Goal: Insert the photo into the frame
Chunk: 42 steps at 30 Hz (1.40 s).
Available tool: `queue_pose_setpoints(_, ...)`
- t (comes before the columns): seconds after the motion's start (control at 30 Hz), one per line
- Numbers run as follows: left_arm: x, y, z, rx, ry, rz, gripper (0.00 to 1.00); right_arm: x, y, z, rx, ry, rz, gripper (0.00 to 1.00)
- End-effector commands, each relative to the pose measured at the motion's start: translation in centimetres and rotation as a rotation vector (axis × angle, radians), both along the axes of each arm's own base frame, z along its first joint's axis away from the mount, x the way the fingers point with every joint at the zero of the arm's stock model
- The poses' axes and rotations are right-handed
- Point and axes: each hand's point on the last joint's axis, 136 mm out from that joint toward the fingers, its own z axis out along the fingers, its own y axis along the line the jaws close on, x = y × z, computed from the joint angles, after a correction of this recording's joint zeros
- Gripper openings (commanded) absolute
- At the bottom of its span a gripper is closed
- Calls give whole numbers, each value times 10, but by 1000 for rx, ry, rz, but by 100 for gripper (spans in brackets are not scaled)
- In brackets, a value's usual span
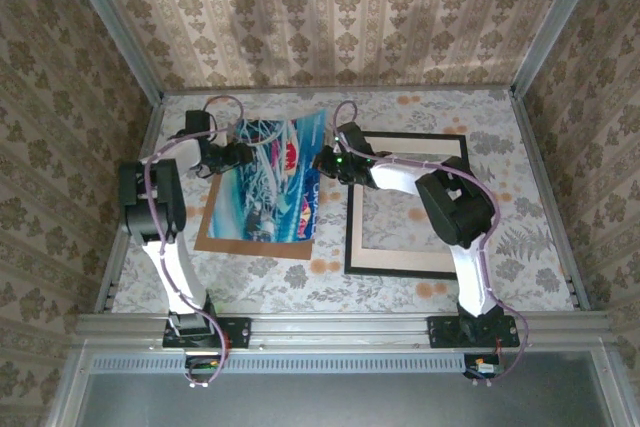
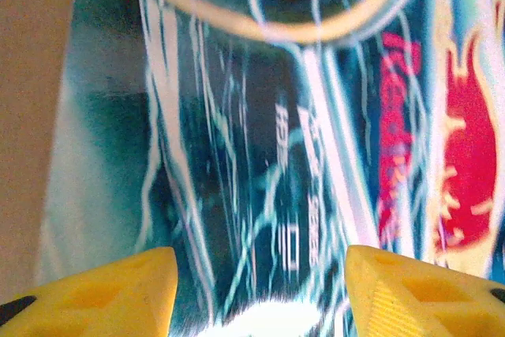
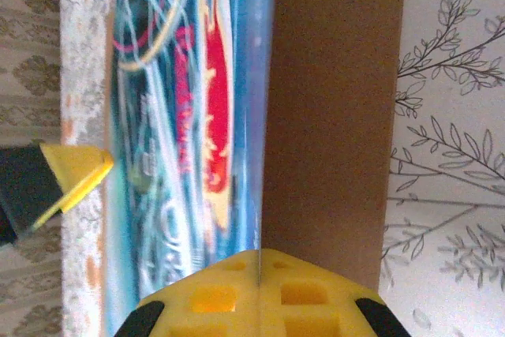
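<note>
Most of the task remained: the frame lay empty on the bench, and the photo was beside it, over the brown board. The right tool pinched the photo's raised edge. The left tool hovered above it with fingers apart, apparently gripping nothing.

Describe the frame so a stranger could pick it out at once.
On the floral-clothed table, look at the right half. The frame lies flat there: a thin black rectangle with cloth showing through its middle, unlike the colourful photo and brown board to its left.
</note>
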Motion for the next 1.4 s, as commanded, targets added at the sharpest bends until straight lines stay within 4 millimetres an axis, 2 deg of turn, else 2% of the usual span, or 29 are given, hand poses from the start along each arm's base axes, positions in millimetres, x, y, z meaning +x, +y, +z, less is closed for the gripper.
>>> queue_pose_setpoints(0.0, -1, -25, 102, -50, -343, 5, 68, 1, -12, 67, 105, 20, -76, 0)
queue_pose_setpoints(0.1, -28, -56, 140, -38, -473, -35, 74, 0, -21, 90, 89, 13, -88, 0)
queue_pose_setpoints(0.17, -55, -85, 159, 10, -545, -91, 79, -1, -24, 107, 104, -3, -104, 0)
queue_pose_setpoints(0.4, -136, -153, 196, 63, -611, -222, 83, -1, -31, 149, 129, -75, -164, 0)
queue_pose_setpoints(0.5, -161, -173, 201, 134, -631, -291, 85, -1, -28, 158, 135, -88, -161, 0)
queue_pose_setpoints(0.67, -174, -181, 192, 304, -631, -344, 85, -2, -21, 163, 162, -85, -154, 0)
queue_pose_setpoints(0.97, -171, -191, 173, 608, -684, -458, 77, 1, -12, 160, 177, -51, -142, 0)
queue_pose_setpoints(1.27, -166, -194, 164, 691, -699, -485, 53, 6, -9, 153, 161, -36, -145, 0)
queue_pose_setpoints(1.37, -165, -193, 163, 718, -700, -489, 49, 7, -8, 149, 155, -28, -144, 0)
